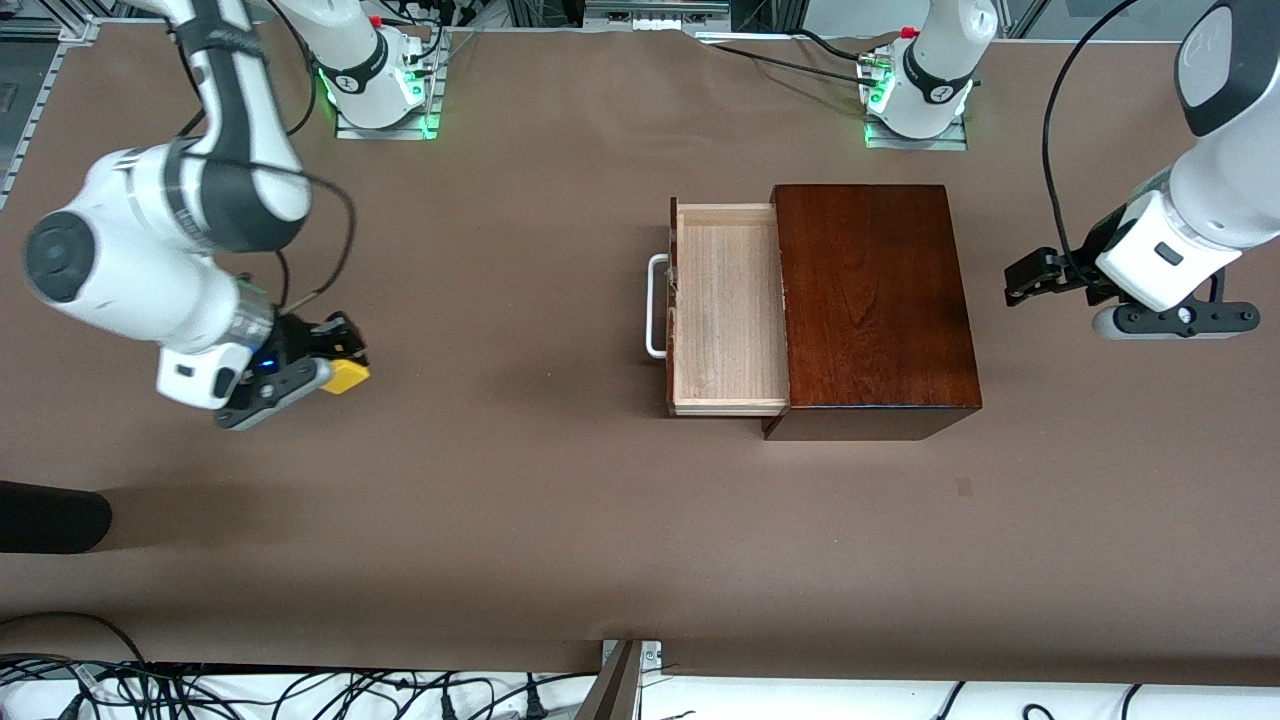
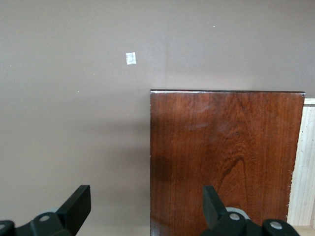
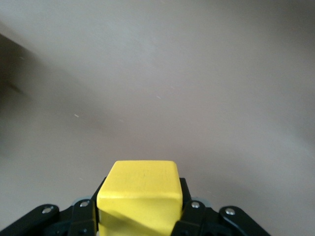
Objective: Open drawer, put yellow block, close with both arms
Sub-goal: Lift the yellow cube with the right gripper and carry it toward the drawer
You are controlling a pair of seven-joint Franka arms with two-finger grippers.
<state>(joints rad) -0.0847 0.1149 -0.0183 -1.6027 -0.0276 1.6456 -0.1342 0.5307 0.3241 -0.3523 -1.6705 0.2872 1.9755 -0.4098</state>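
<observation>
Front view: brown table (image 1: 560, 520), with the dark mahogany box (image 1: 870, 300) near its middle, toward the left arm's end. Drawer (image 1: 725, 305) pulled out of the box toward the right arm's end, pale wood tray bare inside, white loop handle (image 1: 657, 305) on its dark front. Right gripper (image 1: 335, 365) above the table toward the right arm's end, well apart from the drawer, clamped on the yellow block (image 1: 347, 376), block raised high off the surface. Left gripper (image 1: 1030, 277) above the table near the left arm's end, just beside the box's closed end but not touching it, fingers spread wide with nothing between them; left arm waiting there.

Right wrist view: yellow block (image 3: 140, 194) pinched between the black fingers (image 3: 184, 196), one plain face up, only bare brown table (image 3: 157, 73) ahead.

Left wrist view: two black fingertips (image 2: 78, 204) set far apart, box top (image 2: 226, 152) below and ahead, strip of the pale drawer tray (image 2: 305, 162) at the picture's edge, small white mark (image 2: 130, 58) on the table close to the box's corner
</observation>
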